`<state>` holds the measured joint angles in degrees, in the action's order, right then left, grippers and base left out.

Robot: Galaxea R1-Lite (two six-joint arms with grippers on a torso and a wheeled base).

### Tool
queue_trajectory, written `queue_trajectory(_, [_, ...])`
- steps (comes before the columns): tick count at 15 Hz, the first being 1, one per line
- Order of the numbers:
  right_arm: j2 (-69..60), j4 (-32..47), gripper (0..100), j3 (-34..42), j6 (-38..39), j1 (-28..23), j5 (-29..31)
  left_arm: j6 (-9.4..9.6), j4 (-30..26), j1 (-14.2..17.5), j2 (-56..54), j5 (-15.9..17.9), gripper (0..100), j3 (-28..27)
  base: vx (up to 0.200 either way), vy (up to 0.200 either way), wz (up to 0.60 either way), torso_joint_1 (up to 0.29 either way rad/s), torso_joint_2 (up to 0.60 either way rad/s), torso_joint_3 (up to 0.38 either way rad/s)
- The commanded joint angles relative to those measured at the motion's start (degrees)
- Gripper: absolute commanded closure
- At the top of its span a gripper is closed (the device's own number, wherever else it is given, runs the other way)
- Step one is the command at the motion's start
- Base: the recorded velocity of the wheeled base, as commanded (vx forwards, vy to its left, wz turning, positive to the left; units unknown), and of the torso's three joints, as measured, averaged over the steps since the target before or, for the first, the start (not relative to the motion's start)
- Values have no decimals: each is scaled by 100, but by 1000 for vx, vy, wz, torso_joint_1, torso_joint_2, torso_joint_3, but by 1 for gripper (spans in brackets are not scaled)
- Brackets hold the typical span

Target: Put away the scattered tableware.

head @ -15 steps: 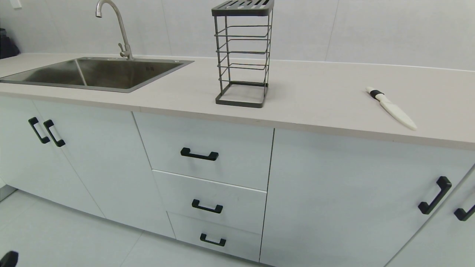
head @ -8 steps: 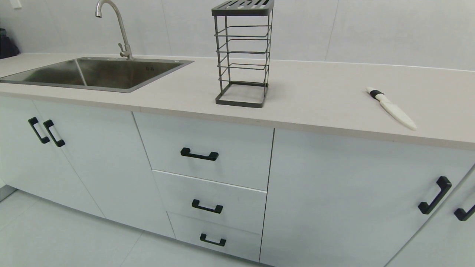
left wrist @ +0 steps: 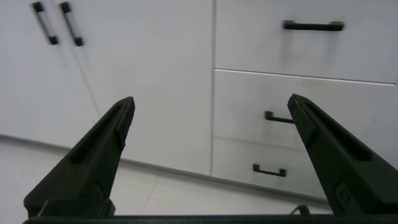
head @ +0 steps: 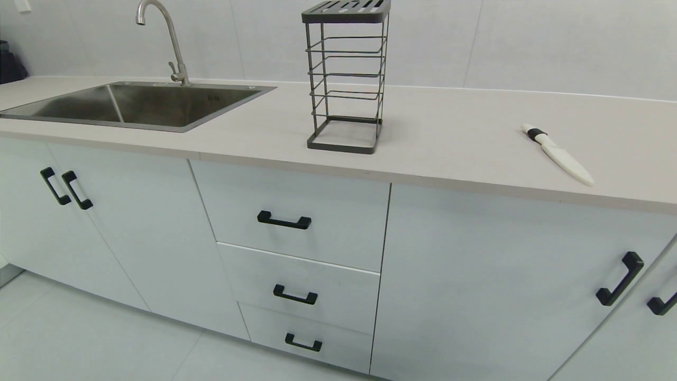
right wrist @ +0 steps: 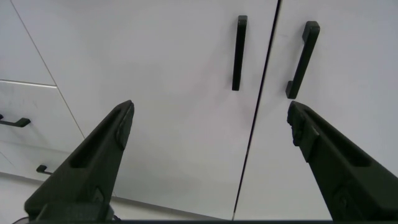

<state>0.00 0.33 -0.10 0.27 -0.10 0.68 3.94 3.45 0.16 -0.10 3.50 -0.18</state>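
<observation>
Fingers (left wrist: 93, 162) of left gripper (left wrist: 211, 102) and right gripper (right wrist: 210, 107) gape empty; first pickup, probably the white black-collared knife (head: 559, 154) near the counter's (head: 449, 132) front edge, needs raised arms.

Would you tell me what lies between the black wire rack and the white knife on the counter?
In the head view, the pale countertop between the black wire rack and the white black-banded knife is bare.

Knife (head: 560, 156) right of rack (head: 346, 11)
</observation>
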Motion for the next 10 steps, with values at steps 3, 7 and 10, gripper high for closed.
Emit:
queue_trajectory(3, [9,2,0,1,8,1,2,-7,-11,-7,10,-139,0,-8,0,0,0,0,0,0])
queue_trajectory(7, [9,2,0,1,17,1,-16,-148,-29,-7,10,-499,0,1,0,0,0,0,0,0])
queue_trajectory(10, [9,2,0,1,35,1,2,-464,-2,-7,10,-420,0,1,0,0,0,0,0,0])
